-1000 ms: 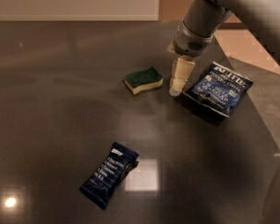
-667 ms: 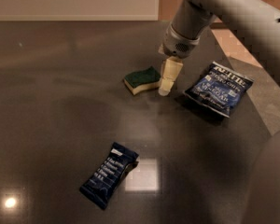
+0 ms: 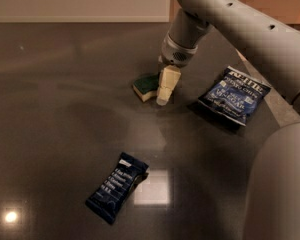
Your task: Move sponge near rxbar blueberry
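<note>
The sponge (image 3: 145,86), dark green on top with a pale yellow base, lies on the dark table (image 3: 50,109) at the upper middle. My gripper (image 3: 165,88) comes down from the upper right and stands at the sponge's right end, hiding that end. The rxbar blueberry (image 3: 117,187), a slim navy wrapper with white text, lies flat at the lower middle, well apart from the sponge and nearer the camera.
A wider blue chip bag (image 3: 234,95) with white lettering lies to the right of the gripper. My grey arm (image 3: 250,39) crosses the upper right, and a large arm segment (image 3: 280,189) fills the lower right. The table's edge runs along the right (image 3: 277,106).
My gripper has moved left from beside the chip bag to the sponge's right end, now covering it. The sponge, bar and bag have not moved.
</note>
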Controlling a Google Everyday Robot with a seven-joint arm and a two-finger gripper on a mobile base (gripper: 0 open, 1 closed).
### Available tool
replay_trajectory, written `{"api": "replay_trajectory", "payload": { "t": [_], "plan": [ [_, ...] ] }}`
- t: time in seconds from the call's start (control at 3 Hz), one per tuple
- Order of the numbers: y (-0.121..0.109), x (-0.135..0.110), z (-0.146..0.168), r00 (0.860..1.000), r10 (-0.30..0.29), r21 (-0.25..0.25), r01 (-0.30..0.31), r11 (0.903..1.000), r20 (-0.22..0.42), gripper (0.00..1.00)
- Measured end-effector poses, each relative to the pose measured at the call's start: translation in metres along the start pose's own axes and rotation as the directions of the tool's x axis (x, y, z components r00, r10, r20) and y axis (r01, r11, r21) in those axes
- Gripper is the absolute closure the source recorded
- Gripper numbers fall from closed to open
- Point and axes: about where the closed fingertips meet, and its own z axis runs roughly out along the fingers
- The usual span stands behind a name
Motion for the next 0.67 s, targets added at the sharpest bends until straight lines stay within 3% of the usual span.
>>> {"api": "replay_trajectory", "payload": {
  "t": [0.67],
  "plan": [
    [0.0018, 0.0016, -0.0014, 1.0, 0.008, 0.001, -0.008, 1.0, -0.004, 0.41]
  ]
}}
